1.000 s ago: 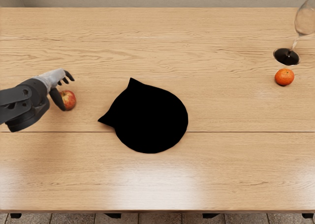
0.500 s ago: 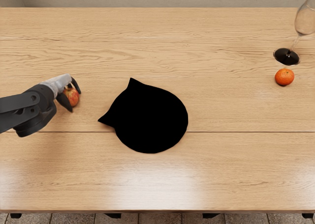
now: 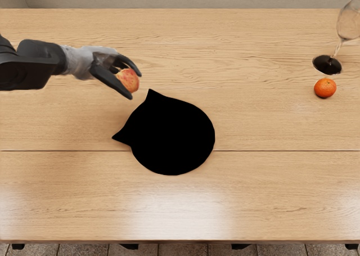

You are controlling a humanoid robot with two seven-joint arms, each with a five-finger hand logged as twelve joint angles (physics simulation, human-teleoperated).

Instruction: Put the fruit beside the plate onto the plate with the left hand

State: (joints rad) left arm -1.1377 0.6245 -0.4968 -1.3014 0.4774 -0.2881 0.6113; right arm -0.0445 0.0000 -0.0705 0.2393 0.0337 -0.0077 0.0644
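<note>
On the light wooden table (image 3: pixel 236 200): one black cat-head-shaped plate (image 3: pixel 171 138), one red-yellow apple (image 3: pixel 130 80), one small orange tangerine (image 3: pixel 324 88), one clear wine glass (image 3: pixel 342 39). Half a second back, apple down on the tabletop at far left; now lifted, just beside the plate's upper-left ear. Grey left hand (image 3: pixel 107 69) narrowly closed, dark fingers wrapped about the apple.

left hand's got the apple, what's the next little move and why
Probably shift the left hand a little right and toward the camera. It grips the apple just beyond the black plate's upper-left edge, not over it, so the apple should be brought above the plate's middle before lowering.
</note>
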